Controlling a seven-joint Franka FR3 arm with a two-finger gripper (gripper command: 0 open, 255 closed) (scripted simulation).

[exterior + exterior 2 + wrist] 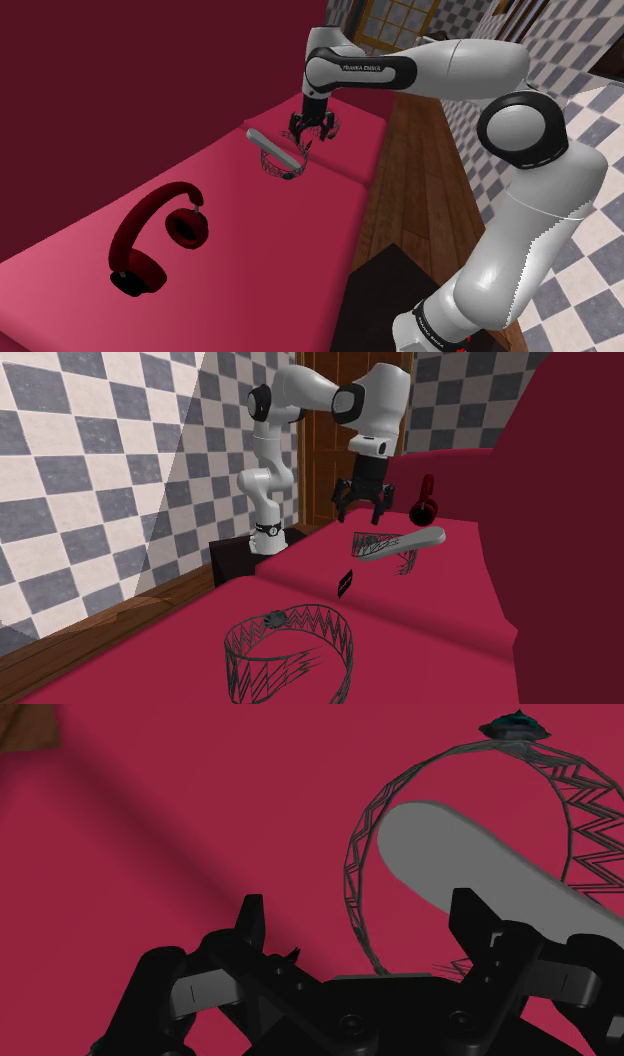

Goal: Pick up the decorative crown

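Observation:
A dark wire crown (357, 869) with a teal gem on its rim lies on the red cushion (250, 260). A grey oblong object (480, 864) lies across it. My gripper (362, 924) hovers open just above this crown's near rim, touching nothing. In the shoulder view the gripper (310, 133) hangs over the crown (280, 168) and the grey object (275, 148). The second exterior view shows the gripper (364, 512) above the crown (372, 542), and a second, similar wire crown (300, 622) in the foreground.
Dark red headphones (155, 240) lie on the cushion at the shoulder view's left. A small black card (346, 582) stands between the two crowns. The sofa's red backrest (120, 90) rises behind. My stand (400, 290) is beside the seat edge.

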